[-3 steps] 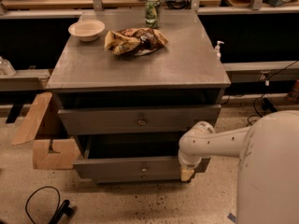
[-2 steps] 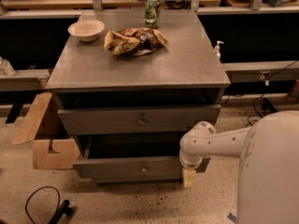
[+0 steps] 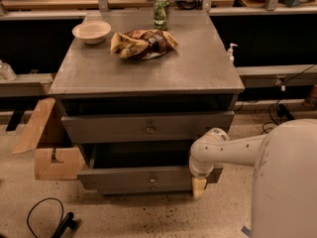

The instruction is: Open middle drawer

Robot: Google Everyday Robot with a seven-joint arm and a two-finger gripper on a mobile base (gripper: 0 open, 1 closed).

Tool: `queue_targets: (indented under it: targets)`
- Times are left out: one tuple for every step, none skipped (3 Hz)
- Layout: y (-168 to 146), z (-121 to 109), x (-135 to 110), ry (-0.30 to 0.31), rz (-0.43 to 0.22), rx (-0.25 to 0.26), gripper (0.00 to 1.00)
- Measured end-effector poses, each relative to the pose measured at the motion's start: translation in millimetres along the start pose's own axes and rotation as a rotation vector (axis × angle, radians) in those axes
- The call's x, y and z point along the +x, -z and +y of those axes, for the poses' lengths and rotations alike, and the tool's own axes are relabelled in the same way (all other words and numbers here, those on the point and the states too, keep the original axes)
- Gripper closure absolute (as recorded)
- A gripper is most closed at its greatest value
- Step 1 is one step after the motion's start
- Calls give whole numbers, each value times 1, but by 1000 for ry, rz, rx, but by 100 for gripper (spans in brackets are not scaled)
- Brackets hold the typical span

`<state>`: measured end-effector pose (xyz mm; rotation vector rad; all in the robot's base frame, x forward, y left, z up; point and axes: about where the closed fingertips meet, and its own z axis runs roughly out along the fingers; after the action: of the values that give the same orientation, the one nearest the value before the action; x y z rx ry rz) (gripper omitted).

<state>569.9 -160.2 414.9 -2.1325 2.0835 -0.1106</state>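
Note:
The middle drawer (image 3: 119,178) is a grey drawer with a small brass knob (image 3: 152,179). It stands pulled out from the cabinet, with a dark open space showing behind its front. Above it is the taller-fronted drawer (image 3: 109,128) with a larger knob, and below it a low front with its own small knob (image 3: 152,188). My gripper (image 3: 198,187) hangs at the right end of the middle drawer's front, pointing down toward the floor, at the end of the white arm (image 3: 233,150). Whether it touches the drawer front I cannot tell.
On the cabinet top (image 3: 198,68) are a white bowl (image 3: 91,31), a crumpled snack bag (image 3: 142,43) and a green can (image 3: 161,13). A cardboard box (image 3: 47,143) stands left of the cabinet. A black cable (image 3: 47,217) lies on the floor at front left. My white base (image 3: 287,182) fills the right.
My gripper has stayed at about the same height beside the drawer's right end. The middle drawer stays pulled out about as far as before.

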Motion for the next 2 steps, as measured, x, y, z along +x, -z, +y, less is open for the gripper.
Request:
queue_targets:
  targets:
    - [-1,15,-8,13,29,-32,24]
    - [2,50,-5,-22,48,-91,47]
